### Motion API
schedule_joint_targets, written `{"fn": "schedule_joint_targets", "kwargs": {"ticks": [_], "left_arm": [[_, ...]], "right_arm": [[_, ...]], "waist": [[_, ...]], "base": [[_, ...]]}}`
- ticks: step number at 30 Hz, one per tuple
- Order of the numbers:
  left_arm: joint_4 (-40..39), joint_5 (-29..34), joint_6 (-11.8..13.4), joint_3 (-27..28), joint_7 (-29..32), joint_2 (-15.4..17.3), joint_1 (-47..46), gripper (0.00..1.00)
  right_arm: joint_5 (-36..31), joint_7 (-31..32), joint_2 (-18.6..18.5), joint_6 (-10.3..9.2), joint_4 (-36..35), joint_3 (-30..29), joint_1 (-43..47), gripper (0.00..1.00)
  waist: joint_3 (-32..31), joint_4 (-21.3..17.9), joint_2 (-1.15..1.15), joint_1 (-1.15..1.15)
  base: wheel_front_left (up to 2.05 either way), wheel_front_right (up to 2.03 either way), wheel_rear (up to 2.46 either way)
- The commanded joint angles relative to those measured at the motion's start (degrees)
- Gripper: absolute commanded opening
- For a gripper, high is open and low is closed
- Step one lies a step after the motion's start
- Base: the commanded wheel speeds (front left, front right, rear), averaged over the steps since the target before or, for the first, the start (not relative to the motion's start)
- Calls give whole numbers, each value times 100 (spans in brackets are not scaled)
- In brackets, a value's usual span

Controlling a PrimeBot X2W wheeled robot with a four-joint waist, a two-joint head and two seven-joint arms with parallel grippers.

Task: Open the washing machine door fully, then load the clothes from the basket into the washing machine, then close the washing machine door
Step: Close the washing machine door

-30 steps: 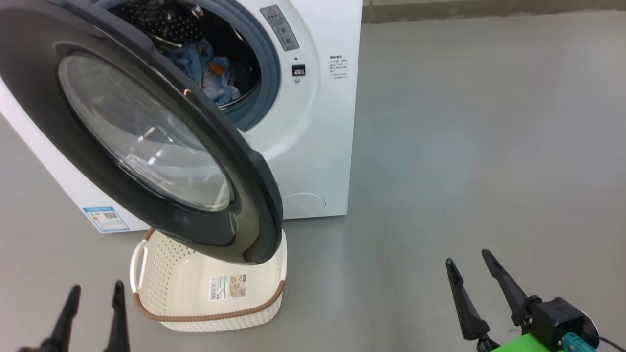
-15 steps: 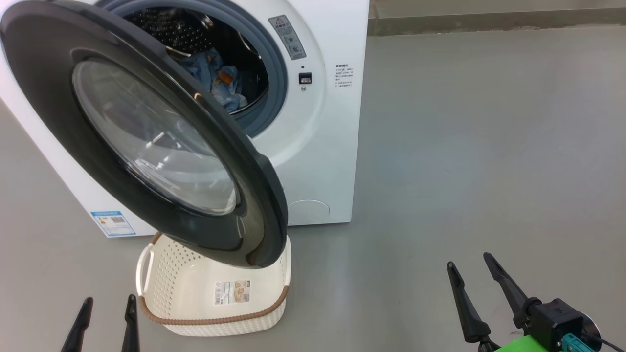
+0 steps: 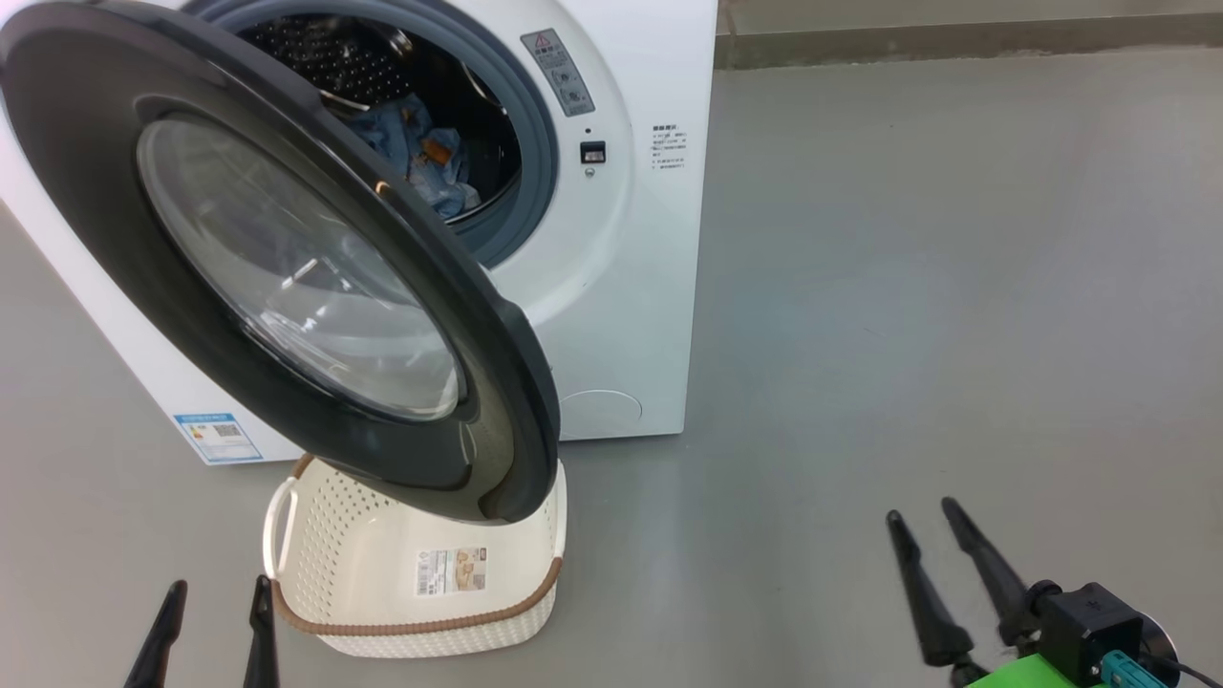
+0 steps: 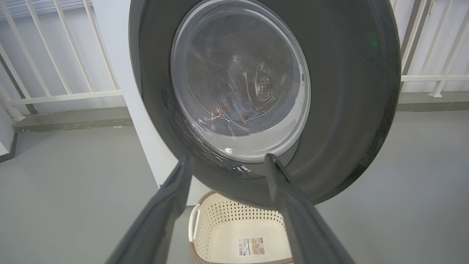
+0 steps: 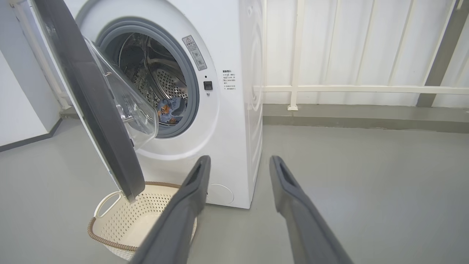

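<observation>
My left gripper (image 3: 218,583), at 7 o'clock: fingers spread, empty, aimed up toward the washing machine door (image 3: 296,277). My right gripper (image 3: 921,509), at 4 o'clock: fingers apart, gripping nothing, above grey floor (image 3: 955,287). The door hangs open at 10 o'clock, its lower rim overlapping the basket (image 3: 325,545) at 6. Light-blue clothes (image 3: 420,158) lie inside the washing machine (image 3: 631,287) drum at 12.

The right gripper (image 3: 920,509) has tapered dark fingers (image 3: 984,557), a black block (image 3: 1089,626), green housing (image 3: 1013,675), teal connector (image 3: 1120,667).
</observation>
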Motion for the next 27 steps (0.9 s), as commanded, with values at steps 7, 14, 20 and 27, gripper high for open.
{"fn": "schedule_joint_targets", "kwargs": {"ticks": [7,14,20,27], "left_arm": [[-194,21,119,154,-59,86,-145,100],[-198,29,143,80,-54,72,-183,100],[-209,23,150,4,-59,40,-248,100],[-220,20,130,-97,-112,-18,-409,100]], "right_arm": [[63,29,-19,16,-128,124,-46,0],[41,44,-19,16,-73,160,-102,0],[31,23,-19,16,225,354,-444,0],[135,-139,-28,16,1086,630,-1438,0]], "waist": [[20,-6,0,0],[24,24,0,0],[65,134,0,0],[255,376,0,0]], "base": [[0,0,0],[0,0,0],[0,0,0],[0,0,0]]}}
